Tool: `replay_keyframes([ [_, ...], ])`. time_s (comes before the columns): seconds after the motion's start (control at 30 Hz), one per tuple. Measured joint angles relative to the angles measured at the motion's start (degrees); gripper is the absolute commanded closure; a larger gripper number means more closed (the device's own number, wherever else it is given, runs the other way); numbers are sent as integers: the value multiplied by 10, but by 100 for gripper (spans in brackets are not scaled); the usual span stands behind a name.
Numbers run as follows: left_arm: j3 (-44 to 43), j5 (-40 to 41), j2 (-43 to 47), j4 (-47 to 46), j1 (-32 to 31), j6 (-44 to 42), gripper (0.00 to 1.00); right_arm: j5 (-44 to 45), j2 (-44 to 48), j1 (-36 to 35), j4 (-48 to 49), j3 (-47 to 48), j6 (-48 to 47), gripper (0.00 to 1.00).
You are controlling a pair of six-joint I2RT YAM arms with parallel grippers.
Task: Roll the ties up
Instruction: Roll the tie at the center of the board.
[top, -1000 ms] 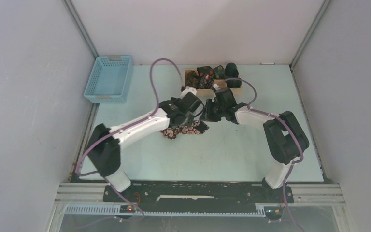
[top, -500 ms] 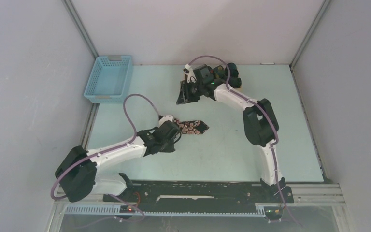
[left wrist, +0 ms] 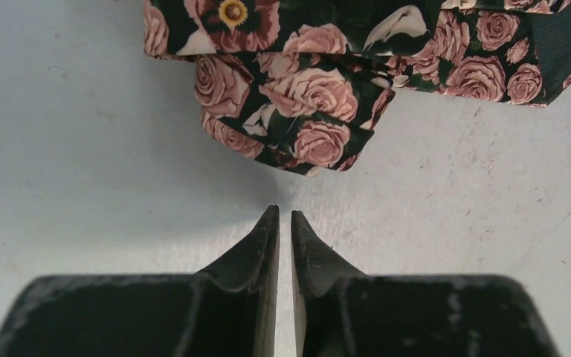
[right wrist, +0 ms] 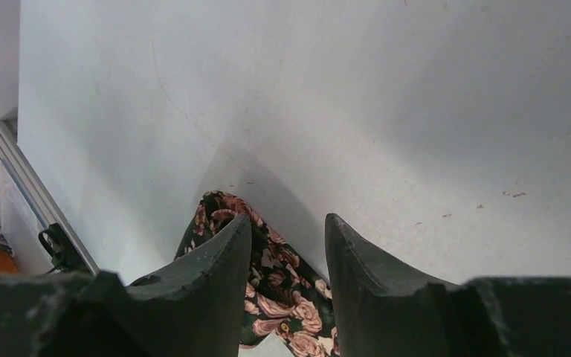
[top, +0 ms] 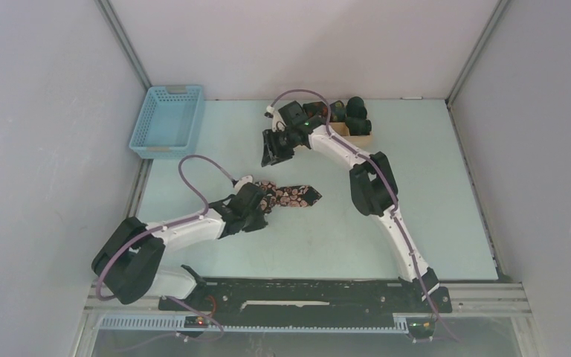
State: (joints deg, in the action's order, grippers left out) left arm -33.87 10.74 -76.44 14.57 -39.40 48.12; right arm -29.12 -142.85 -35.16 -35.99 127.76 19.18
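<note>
Our left gripper (left wrist: 279,219) sits low over the counter (left wrist: 82,163) with its jaws almost together. There is only a thin slit between them, and nothing is caught in it. Just ahead of its tips lies the long tie (left wrist: 320,97), dark with pink roses. A loose folded bunch lies nearest the gripper and the rest runs off to its right, and the cloth is apart from the tips, not touching them. Our right gripper (right wrist: 288,227) hangs higher and farther out, jaws spread and empty, looking down past its tips at the same tie below. Back along the right arm from that gripper, a box (top: 362,138) holds several dark rolls (top: 355,110), which we take for ties already finished. We judge the work partly through: those rolls are put away, while this tie is folded over itself but not wound tight, so it has yet to be rolled and stowed. A blue basket (top: 167,123) stands well apart from both grippers.
</note>
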Motion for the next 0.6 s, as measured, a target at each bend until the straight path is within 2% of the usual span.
replay_keyframes([
  [0.4,-17,-10,-39,-30,24,6,87,-36,-26,-2,-36,11,-16,57],
  [0.6,-32,-11,-44,-33,43,5,87,-59,-25,-3,-29,-19,-18,58],
])
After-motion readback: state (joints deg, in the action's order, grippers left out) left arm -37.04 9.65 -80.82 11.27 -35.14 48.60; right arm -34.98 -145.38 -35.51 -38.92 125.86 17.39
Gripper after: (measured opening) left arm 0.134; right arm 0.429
